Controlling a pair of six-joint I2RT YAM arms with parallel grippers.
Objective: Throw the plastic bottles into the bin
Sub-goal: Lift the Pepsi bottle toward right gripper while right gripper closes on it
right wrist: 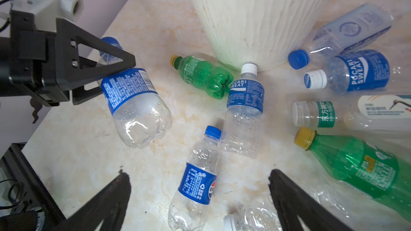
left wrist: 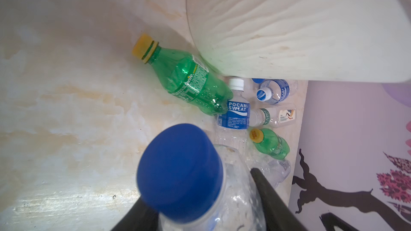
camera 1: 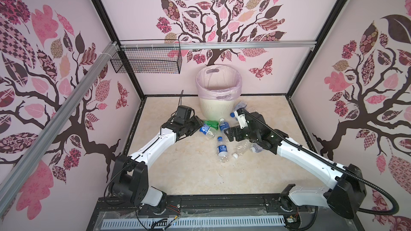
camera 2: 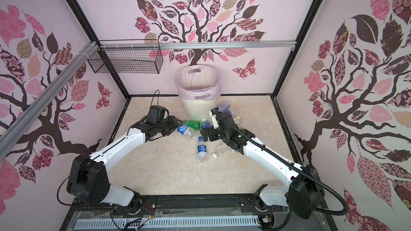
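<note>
A round blue cap point(left wrist: 180, 174) showed large at the lower centre of the left wrist view. It topped a clear plastic bottle with a blue label point(right wrist: 131, 98), which the left claw point(right wrist: 111, 77) gripped at the shoulder, one black finger on each side. The round cream-white ribbed plastic bin point(camera 1: 216, 110), lined with a translucent pale pink bag point(camera 1: 219, 85), stood upright at 12 o'clock on the marbled beige tabletop point(camera 1: 178, 174). In both top views the gripped bottle sat at 7 o'clock from the bin, with the left claw at its 9 o'clock.

The right claw point(right wrist: 199, 174) hung wide open and held nothing. A small clear bottle with a blue cap and blue label point(right wrist: 195, 187) lay flat below the gap between its fingers, touching neither.

A dented green bottle with a yellow cap point(right wrist: 201, 75) lay on its side just beside the bin's foot, between the gripped bottle and the bin. Its base met a clear white-capped bottle with a blue Pocari Sweat label point(right wrist: 244, 98).

At 4 o'clock from the bin lay more bottles, partly hidden under the right arm in both top views. Among them were a second green bottle point(right wrist: 355, 165) and a clear bottle with a green band point(right wrist: 322, 114). A crumpled unlabelled clear bottle with a white cap point(camera 1: 241, 150) lay at 3 o'clock from the small bottle.

A black wire mesh basket point(camera 1: 146, 61) hung on the back wall at 10 o'clock from the bin.
</note>
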